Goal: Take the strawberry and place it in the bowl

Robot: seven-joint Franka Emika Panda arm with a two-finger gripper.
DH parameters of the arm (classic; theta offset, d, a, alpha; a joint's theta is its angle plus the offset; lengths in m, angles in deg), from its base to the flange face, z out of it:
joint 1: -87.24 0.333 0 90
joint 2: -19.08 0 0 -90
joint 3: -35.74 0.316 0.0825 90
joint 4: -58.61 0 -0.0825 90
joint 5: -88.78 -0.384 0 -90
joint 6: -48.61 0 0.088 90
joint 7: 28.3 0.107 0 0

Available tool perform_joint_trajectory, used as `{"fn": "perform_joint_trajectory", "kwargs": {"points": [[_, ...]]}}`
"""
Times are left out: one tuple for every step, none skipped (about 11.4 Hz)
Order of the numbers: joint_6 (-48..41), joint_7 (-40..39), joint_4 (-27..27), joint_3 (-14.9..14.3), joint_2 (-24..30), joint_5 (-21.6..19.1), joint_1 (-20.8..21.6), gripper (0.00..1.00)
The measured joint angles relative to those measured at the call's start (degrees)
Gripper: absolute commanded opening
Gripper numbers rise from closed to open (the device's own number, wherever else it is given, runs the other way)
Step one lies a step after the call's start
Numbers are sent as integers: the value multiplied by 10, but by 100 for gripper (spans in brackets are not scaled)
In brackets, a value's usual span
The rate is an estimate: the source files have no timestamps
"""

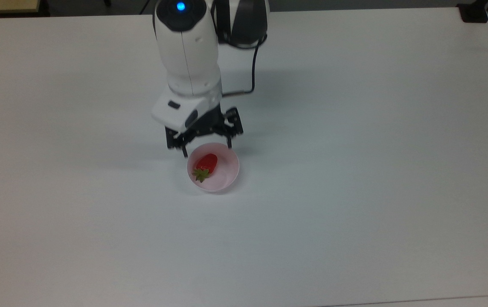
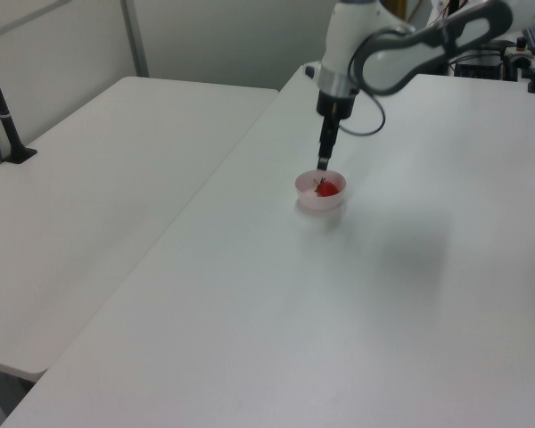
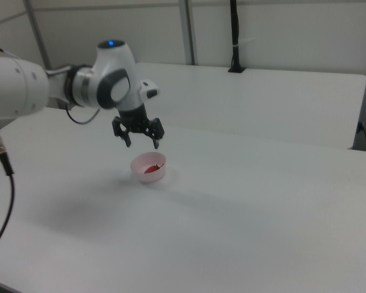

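The red strawberry (image 1: 206,164) with its green cap lies inside the pale pink bowl (image 1: 228,177) on the white table, cap toward the top view's lower left. I also see the strawberry (image 2: 326,188) in the bowl (image 2: 320,201) in the left view, and the strawberry (image 3: 150,170) in the bowl (image 3: 149,176) in the right view. My gripper (image 1: 207,150) hangs open just above the bowl's far rim, with nothing between its fingers. In the right view the gripper (image 3: 142,143) hovers clear above the bowl with its fingers spread. The gripper (image 2: 322,164) points straight down over the bowl.
The white table (image 1: 355,170) spreads wide around the bowl. A second white table (image 2: 98,178) adjoins it on the left view's left, with a black post (image 2: 4,116) clamped at its edge. A black clamp (image 1: 474,13) sits at the top view's upper right corner.
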Motion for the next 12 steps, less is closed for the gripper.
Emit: {"fn": "perform_joint_trajectory", "kwargs": {"points": [[-63, 0, 2, -2, 33, 0, 0, 100], [-118, 1, 3, -5, 67, 0, -1, 100], [-166, 1, 3, -12, 101, 0, 0, 100], [-208, 1, 3, -20, 132, 0, 0, 100], [-248, 1, 2, -29, 161, 0, 0, 100], [-281, 1, 2, -38, 187, 0, 1, 100], [-297, 8, 1, -45, 206, 0, 4, 100], [-301, 40, -1, -54, 219, 3, 15, 100], [-301, 85, -1, -67, 226, 12, 34, 100], [-301, 109, -2, -77, 230, 17, 47, 100], [-308, 124, -2, -83, 232, 19, 54, 100], [-318, 127, -2, -86, 233, 19, 53, 100]]}}
